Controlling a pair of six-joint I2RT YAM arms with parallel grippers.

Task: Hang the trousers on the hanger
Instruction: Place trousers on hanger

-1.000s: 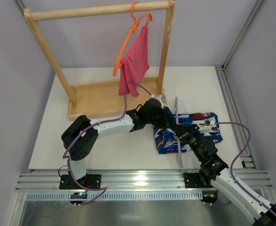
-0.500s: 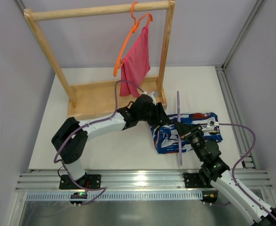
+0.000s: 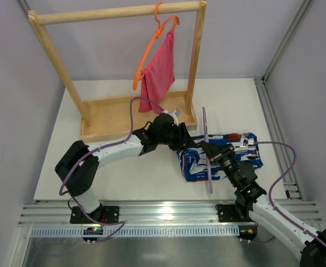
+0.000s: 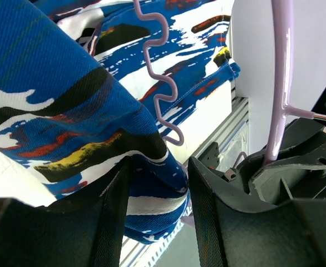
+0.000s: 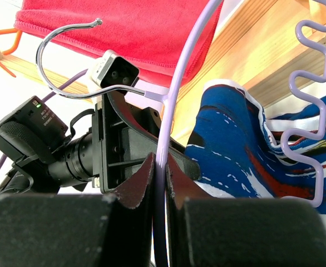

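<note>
The trousers (image 3: 232, 158), a blue, white, red and black print, lie crumpled on the table right of centre. My right gripper (image 3: 212, 151) is shut on the lilac hanger (image 3: 205, 146) and holds it on edge over the trousers' left part. In the right wrist view the hanger's bar (image 5: 171, 105) runs up from between the closed fingers (image 5: 146, 172), its metal hook curving left. My left gripper (image 3: 186, 143) is at the trousers' left edge. In the left wrist view its jaws (image 4: 158, 167) stand apart around a fold of trousers (image 4: 68, 100), with a gap on the right side. The hanger's notched arm (image 4: 162, 94) lies against the fabric.
A wooden rack (image 3: 113, 114) stands at the back of the table. An orange hanger (image 3: 146, 55) with a pink cloth (image 3: 159, 72) hangs from its top rail, close behind both grippers. Aluminium rails (image 3: 163, 214) run along the near edge.
My left gripper has opened off the trousers fold and its arm has drawn slightly left and back. The hanger in the right gripper has shifted a little left.
</note>
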